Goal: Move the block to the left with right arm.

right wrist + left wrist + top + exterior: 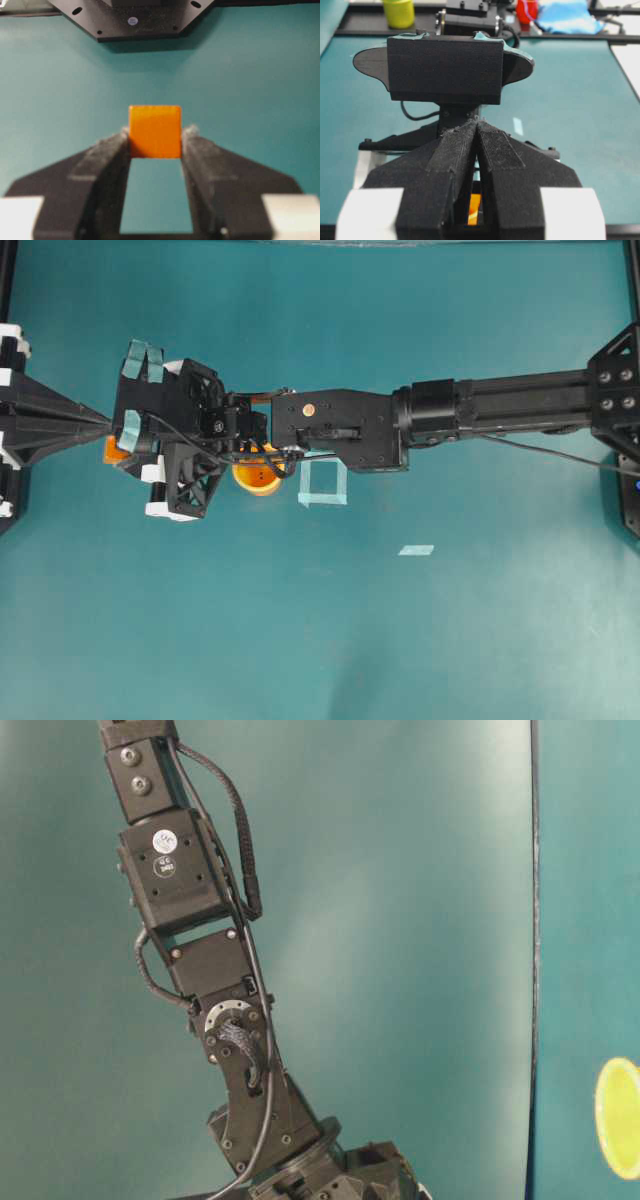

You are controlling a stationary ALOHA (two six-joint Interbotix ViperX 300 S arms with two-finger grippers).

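A small orange cube (155,131) gripped between the two black fingertips (112,150) of the right arm's claw (155,142), one face turned to the right wrist camera, teal table (260,100) behind it. Seen from overhead, a sliver of the same orange cube (115,450) far to the left of the table, partly hidden under the skeletal black right claw (135,450) with white parts and teal tape on its fingers. Right arm (480,405), long, black and jointed, stretched from the right edge across the middle. Just beside the right claw, the folded black wedge of the left claw (95,425), its tip touching or nearly touching the right claw's housing; jaws pressed together in the left wrist view (477,130), nothing between the tips, an orange glimpse low in the slit. Round yellow-orange cup (258,478) near the table's middle, half under the right arm's wrist. Pale tape square outline (322,483) just beside the cup, towards the right. Small pale tape strip (416,550) further right, well apart. At table level, the cup's yellow rim (618,1118) on the table, a black jointed arm (200,970) rising against a teal backdrop.
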